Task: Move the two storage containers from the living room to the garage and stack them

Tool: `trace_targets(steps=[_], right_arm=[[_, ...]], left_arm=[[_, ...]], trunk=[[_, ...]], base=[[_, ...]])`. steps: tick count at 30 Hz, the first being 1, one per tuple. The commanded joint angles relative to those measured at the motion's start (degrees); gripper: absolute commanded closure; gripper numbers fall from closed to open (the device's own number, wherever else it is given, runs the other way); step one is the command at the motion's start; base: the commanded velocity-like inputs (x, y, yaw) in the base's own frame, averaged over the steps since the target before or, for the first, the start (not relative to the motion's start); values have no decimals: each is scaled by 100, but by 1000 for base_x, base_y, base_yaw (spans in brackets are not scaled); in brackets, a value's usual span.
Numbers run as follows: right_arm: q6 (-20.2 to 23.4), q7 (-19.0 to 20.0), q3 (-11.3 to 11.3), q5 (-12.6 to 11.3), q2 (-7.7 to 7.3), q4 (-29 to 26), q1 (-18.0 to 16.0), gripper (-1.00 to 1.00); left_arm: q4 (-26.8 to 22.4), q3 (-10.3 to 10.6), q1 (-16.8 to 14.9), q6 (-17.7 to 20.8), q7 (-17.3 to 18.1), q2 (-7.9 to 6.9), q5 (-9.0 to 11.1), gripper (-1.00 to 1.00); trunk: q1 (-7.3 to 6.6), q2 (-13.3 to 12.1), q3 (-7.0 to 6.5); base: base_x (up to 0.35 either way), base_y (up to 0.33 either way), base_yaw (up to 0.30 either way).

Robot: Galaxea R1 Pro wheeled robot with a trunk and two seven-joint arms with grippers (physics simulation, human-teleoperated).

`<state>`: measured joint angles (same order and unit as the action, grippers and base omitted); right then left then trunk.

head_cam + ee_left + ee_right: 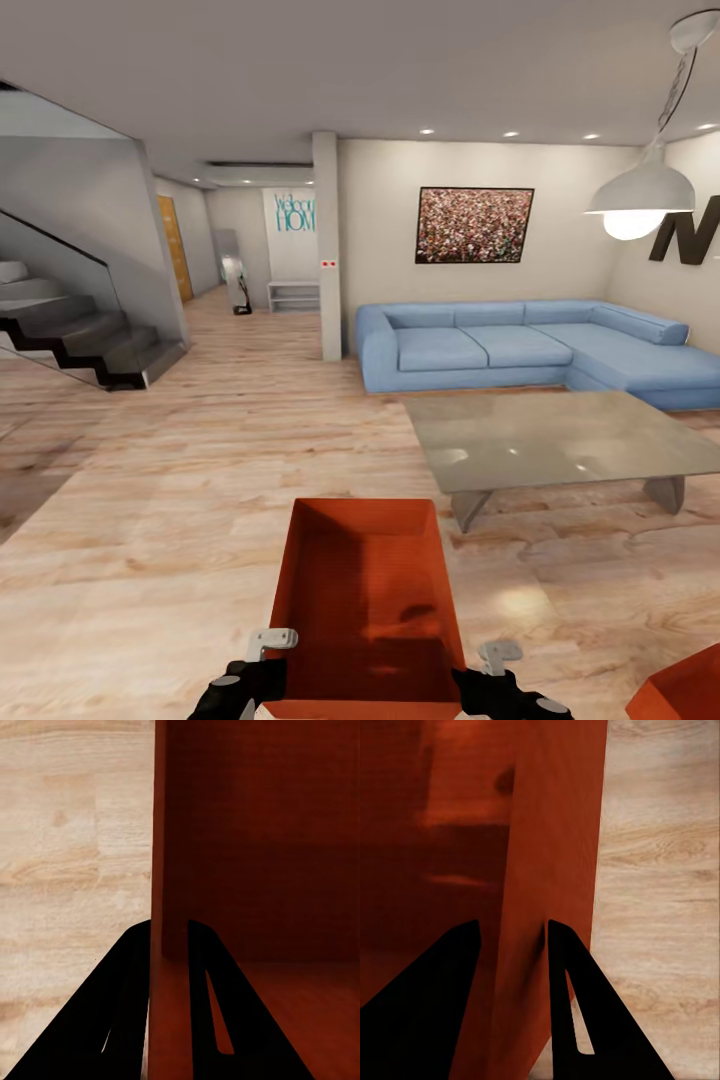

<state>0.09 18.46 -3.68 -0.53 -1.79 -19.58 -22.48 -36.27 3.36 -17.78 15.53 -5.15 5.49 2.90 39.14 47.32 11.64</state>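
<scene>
Living room, seen from the head camera. Light wood plank floor [180,520] runs from the foreground to a hallway at far left. A blue corner sofa [520,345] stands against the beige back wall; in front of it is a low grey table [560,435]. A dark staircase [70,335] rises at left, a square pillar [326,245] stands between the hallway and the sofa, and a white pendant lamp [640,195] hangs at upper right. An orange-brown door [173,247] shows along the hallway.

One open orange-red storage container [365,600] is held low and centred in front of the robot, with the table further ahead to the right. The corner of a second container [685,690] shows at lower right.

Both arms reach forward at the bottom edge. The left claw [169,945] is closed narrowly over the container's left wall, one finger inside and one outside; the right claw [510,941] pinches the right wall likewise.

A framed picture [473,225] hangs above the sofa. A hallway sign [294,212] reads "Welcome HOME", partly legible; a large dark letter [688,235] at far right is cut off.
</scene>
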Motion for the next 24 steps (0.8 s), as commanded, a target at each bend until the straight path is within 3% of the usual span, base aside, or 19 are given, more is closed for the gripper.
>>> trace_targets(steps=[1,20,24], right_arm=[[2,44,-19,9,-14,7,-2,100],[0,42,-19,10,-14,7,-2,100],[0,44,-19,15,-14,7,-2,100]], left_arm=[[-25,-39,-6,37,-65,-38,-53,100],[-29,-38,-6,37,-65,-39,-53,100],[-29,-37,-6,38,-65,-39,-53,100]], trunk=[[3,6,8],[3,6,8],[3,6,8]], base=[[258,182,0],[258,182,0],[258,182,134]])
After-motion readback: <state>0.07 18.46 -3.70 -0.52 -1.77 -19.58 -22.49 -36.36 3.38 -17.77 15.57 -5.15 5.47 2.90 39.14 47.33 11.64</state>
